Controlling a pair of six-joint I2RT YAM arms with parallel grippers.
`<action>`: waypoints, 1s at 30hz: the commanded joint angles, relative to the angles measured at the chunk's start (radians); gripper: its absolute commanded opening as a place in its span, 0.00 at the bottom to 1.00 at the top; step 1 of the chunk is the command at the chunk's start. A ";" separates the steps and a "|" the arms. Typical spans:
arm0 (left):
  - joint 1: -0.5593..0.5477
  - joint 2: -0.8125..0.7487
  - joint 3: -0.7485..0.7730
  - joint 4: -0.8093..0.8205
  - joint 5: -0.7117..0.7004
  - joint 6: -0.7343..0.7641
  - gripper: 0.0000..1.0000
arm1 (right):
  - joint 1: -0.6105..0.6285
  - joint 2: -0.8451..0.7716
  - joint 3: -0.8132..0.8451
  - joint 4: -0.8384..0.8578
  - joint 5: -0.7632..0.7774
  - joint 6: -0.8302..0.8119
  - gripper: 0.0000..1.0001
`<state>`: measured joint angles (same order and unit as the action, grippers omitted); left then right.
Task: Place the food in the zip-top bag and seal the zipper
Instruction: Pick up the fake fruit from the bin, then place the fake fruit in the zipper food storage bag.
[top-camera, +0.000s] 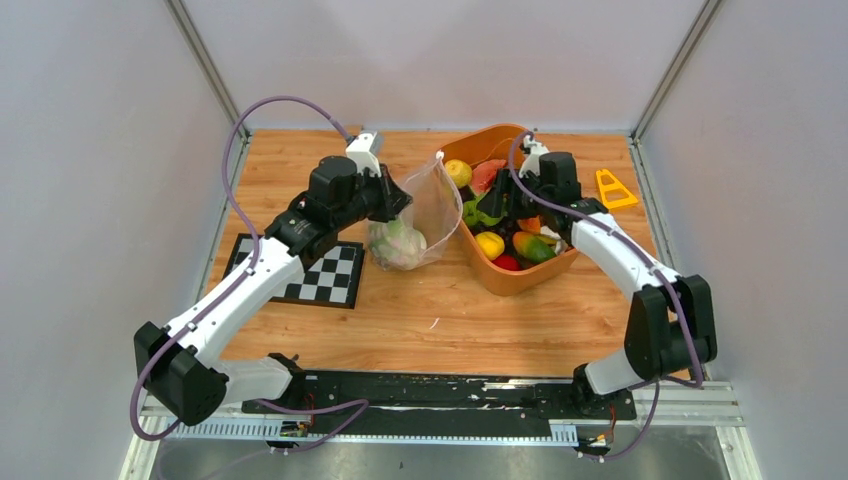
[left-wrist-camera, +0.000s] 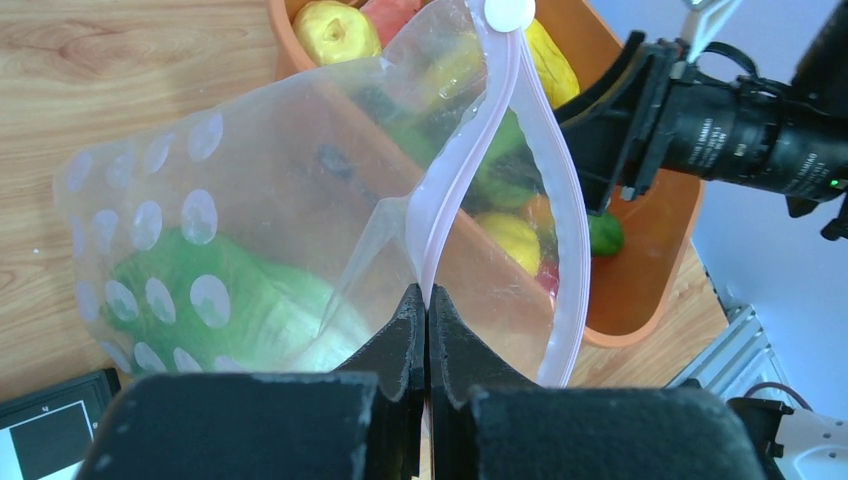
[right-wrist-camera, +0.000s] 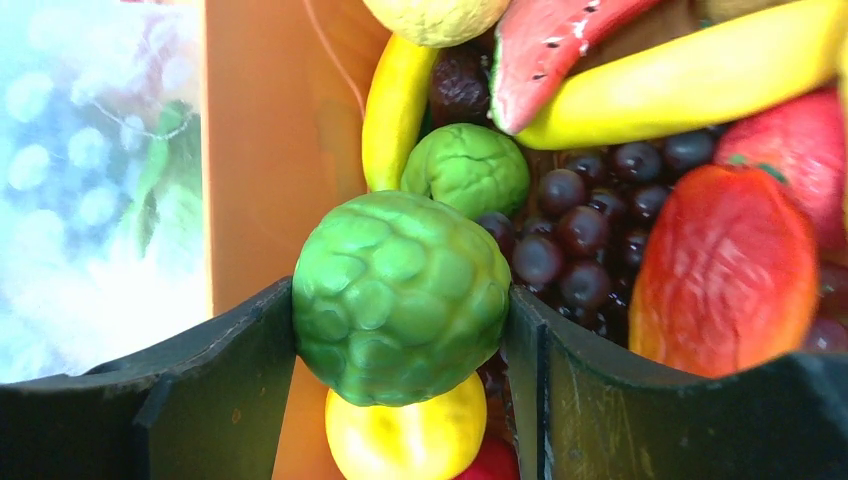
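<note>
Top external: clear dotted plastic zip-top bag (top-camera: 425, 215) sits just beside the orange plastic basket (top-camera: 520, 275), on the left arm's side.

Left wrist: left gripper (left-wrist-camera: 427, 300) fully closed, pinching the pinkish press-seal zipper (left-wrist-camera: 500, 120). Mouth gapes, one green leafy toy (left-wrist-camera: 230, 300) inside.

Right wrist: right gripper (right-wrist-camera: 402, 315) clamps a knobbly green toy custard apple (right-wrist-camera: 400, 270) inside the basket.

Most food unbagged, seal not done.
</note>
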<state>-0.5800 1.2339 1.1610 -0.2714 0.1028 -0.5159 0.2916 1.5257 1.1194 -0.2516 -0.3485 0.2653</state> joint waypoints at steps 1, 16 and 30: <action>0.005 -0.011 -0.004 0.027 0.029 -0.011 0.00 | -0.026 -0.137 -0.078 0.160 0.024 0.094 0.37; 0.004 0.012 0.004 0.036 0.051 -0.017 0.00 | 0.043 -0.426 -0.155 0.441 -0.350 0.053 0.36; 0.004 0.016 0.029 0.032 0.083 -0.013 0.00 | 0.302 -0.314 -0.004 0.152 -0.014 -0.342 0.38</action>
<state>-0.5800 1.2583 1.1572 -0.2684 0.1593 -0.5274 0.5686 1.1984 1.0451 -0.0383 -0.5140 0.0826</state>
